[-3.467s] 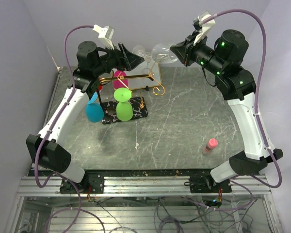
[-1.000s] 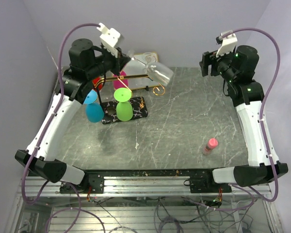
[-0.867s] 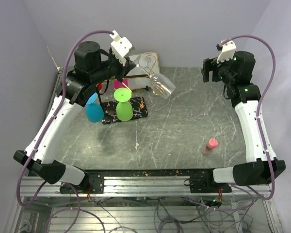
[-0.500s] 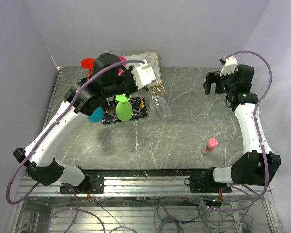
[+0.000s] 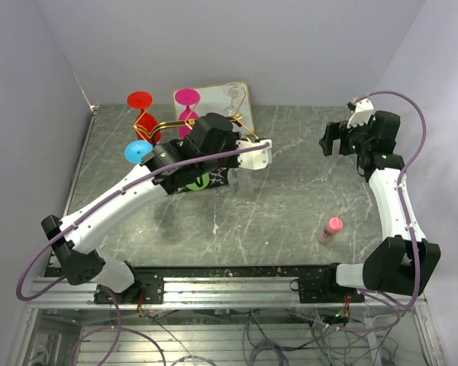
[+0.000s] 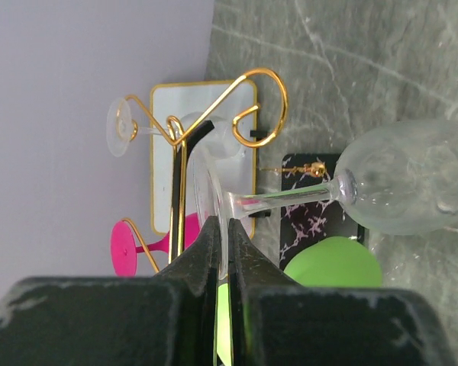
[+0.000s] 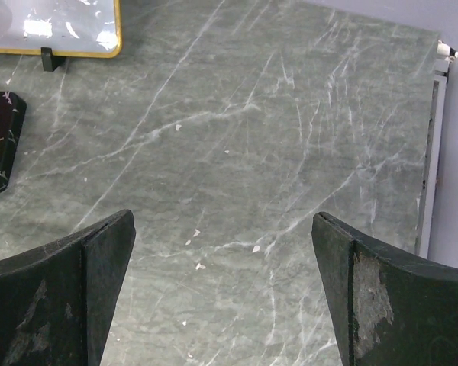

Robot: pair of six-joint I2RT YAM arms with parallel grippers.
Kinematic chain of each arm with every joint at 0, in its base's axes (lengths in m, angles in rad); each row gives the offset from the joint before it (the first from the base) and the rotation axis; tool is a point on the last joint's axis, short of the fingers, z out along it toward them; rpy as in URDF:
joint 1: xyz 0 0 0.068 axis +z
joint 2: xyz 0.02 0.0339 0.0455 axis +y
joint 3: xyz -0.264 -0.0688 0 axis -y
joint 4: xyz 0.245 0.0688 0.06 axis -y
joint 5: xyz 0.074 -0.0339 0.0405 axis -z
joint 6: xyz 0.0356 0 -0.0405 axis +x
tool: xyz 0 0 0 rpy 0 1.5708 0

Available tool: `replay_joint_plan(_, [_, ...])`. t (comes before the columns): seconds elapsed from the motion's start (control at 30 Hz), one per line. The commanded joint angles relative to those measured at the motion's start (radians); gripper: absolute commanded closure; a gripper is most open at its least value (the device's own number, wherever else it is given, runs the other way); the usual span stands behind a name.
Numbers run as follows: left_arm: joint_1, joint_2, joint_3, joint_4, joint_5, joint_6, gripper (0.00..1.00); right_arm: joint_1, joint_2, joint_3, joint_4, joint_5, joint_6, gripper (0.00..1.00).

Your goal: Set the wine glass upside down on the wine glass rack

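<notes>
wine glass [image 6: 397, 183] hangs bowl-down just in front of wine glass rack's right end, foot clamped in left end effector [image 6: 221, 229], stem crosswise to it; right end effector [image 7: 225, 259] spread wide, empty, farther from rack.

Lay stretched from seven o'clock toward the middle with the left arm [image 5: 130, 200], left gripper [image 6: 222, 232] pinched shut on the wine glass [image 6: 412, 187]. Stood raised at three o'clock with the right arm [image 5: 393, 202], right gripper [image 7: 223, 229] spread wide, holding nothing.
</notes>
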Motion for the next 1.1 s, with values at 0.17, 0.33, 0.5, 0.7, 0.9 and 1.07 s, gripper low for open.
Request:
replay_joint_plan(0.17, [-0.040,0.051,-0.061,0.139,-0.217,0.129,0.93,-0.020,-0.002,-0.026,0.030,-0.035,-0.016,0.00])
replay_joint_plan(0.33, [-0.040,0.087,-0.073,0.197,-0.268,0.133,0.93,-0.025,-0.008,-0.037,0.034,-0.050,-0.017,0.00])
replay_joint_plan(0.5, [-0.040,0.124,-0.082,0.258,-0.341,0.144,0.93,-0.032,-0.009,-0.040,0.031,-0.062,-0.016,0.00])
replay_joint_plan(0.7, [-0.040,0.161,-0.058,0.304,-0.391,0.130,0.93,-0.040,-0.015,-0.046,0.031,-0.086,-0.015,0.00])
replay_joint_plan(0.9, [-0.043,0.192,-0.023,0.332,-0.415,0.115,0.93,-0.045,-0.018,-0.044,0.025,-0.108,-0.013,0.00])
replay_joint_plan(1.07, [-0.049,0.224,0.003,0.347,-0.435,0.104,0.93,-0.054,-0.028,-0.047,0.027,-0.123,-0.010,0.00])
